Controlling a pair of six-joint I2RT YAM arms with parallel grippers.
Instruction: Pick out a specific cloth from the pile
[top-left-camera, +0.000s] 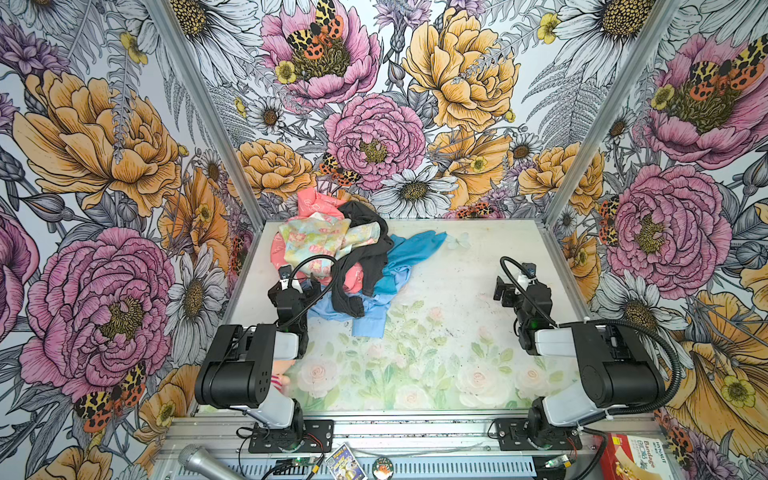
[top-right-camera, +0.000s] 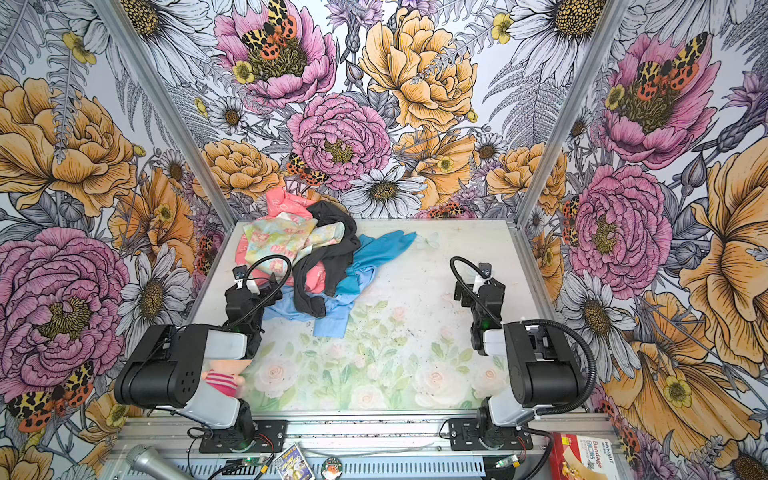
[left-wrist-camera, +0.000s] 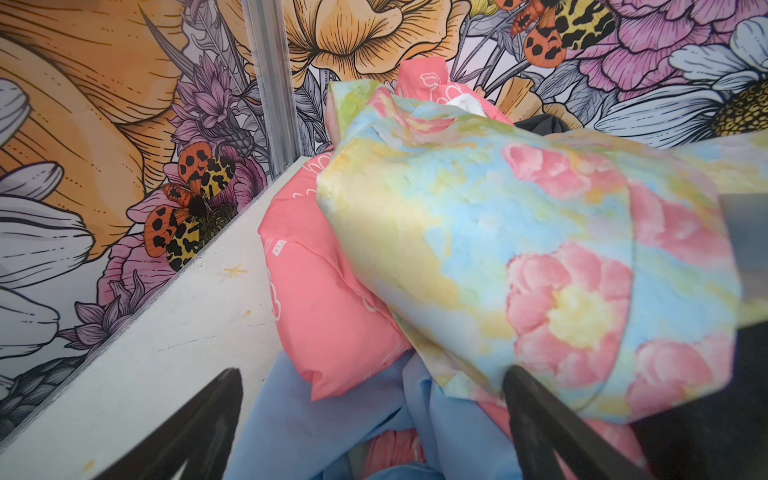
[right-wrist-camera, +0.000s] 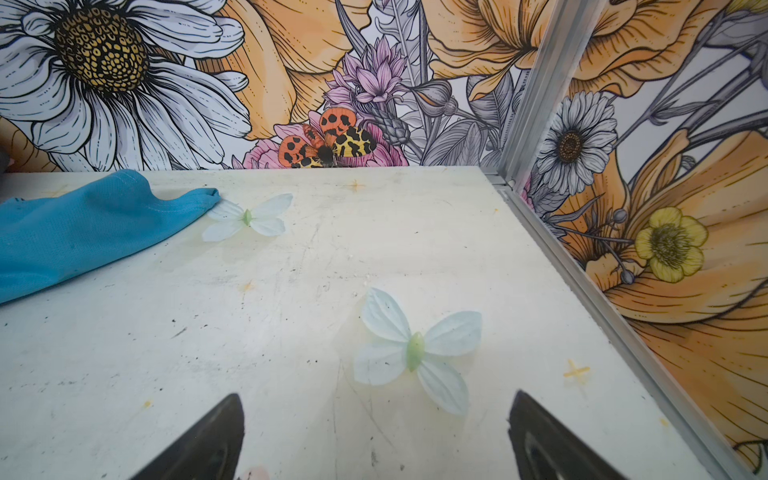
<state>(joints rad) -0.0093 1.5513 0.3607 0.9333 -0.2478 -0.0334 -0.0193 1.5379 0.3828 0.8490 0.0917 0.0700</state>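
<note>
One light sky-blue cloth lies crumpled at the bottom of the pile. Its free edge spreads on the desk just beside the left pincer, on the side toward the right pincer. The left pincer stands with jaws spread wide and holds nothing. In the left wrist view, blue folds of the cloth fill the gap below its fingers, though whether they touch cannot be told. Beyond the left pincer's tips, a coral garment and a pastel floral garment rest on the cloth. A black garment drapes over the pile on the side nearer the right pincer, one strip trailing across the cloth. A teal garment extends from under the black one, ahead of and between the two pincers. The right pincer, also wide open and empty, hovers over bare desk well apart from the pile. Ahead of its tips lie two pale butterfly shapes, the farther one just beside the teal garment's tip.
</note>
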